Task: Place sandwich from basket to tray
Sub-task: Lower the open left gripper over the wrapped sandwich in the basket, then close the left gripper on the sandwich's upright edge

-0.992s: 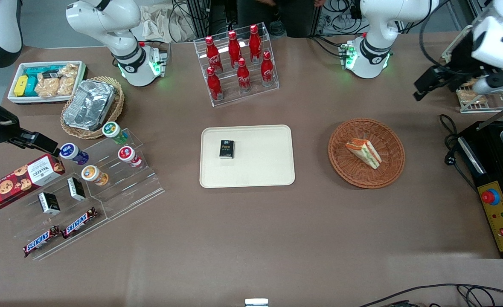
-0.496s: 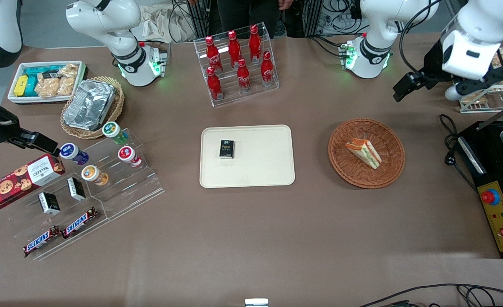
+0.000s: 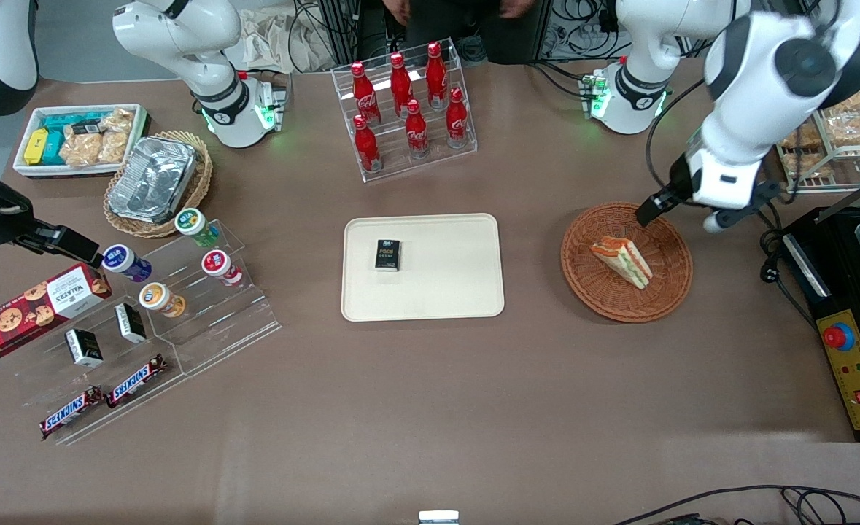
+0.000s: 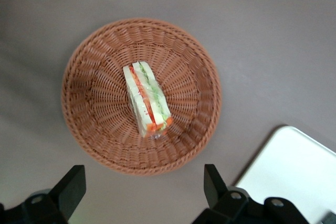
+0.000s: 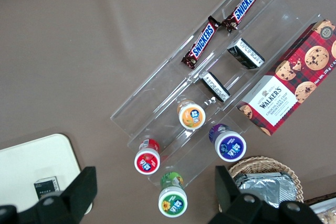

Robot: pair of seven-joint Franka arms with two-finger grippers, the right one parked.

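From the front, the triangular sandwich (image 3: 621, 262), white bread banded orange-red and green, lay in the round woven wicker basket (image 3: 626, 261), well apart from the flat cream tray (image 3: 444, 292) with rounded corners, which carried a small dark box (image 3: 387, 255). The hand (image 3: 650, 211) hung over the basket's rim. In the left wrist view, the hand (image 4: 142, 192) was spread wide and empty above the sandwich (image 4: 146, 99), the basket (image 4: 100, 108) and the smooth brown tabletop (image 4: 262, 35).

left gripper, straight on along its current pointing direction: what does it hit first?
Probably the sandwich. The left gripper, fingers open, hangs above the basket pointing down, and the wrist view centres on the wedge. Depth is unclear; slightly off, it meets wicker first.
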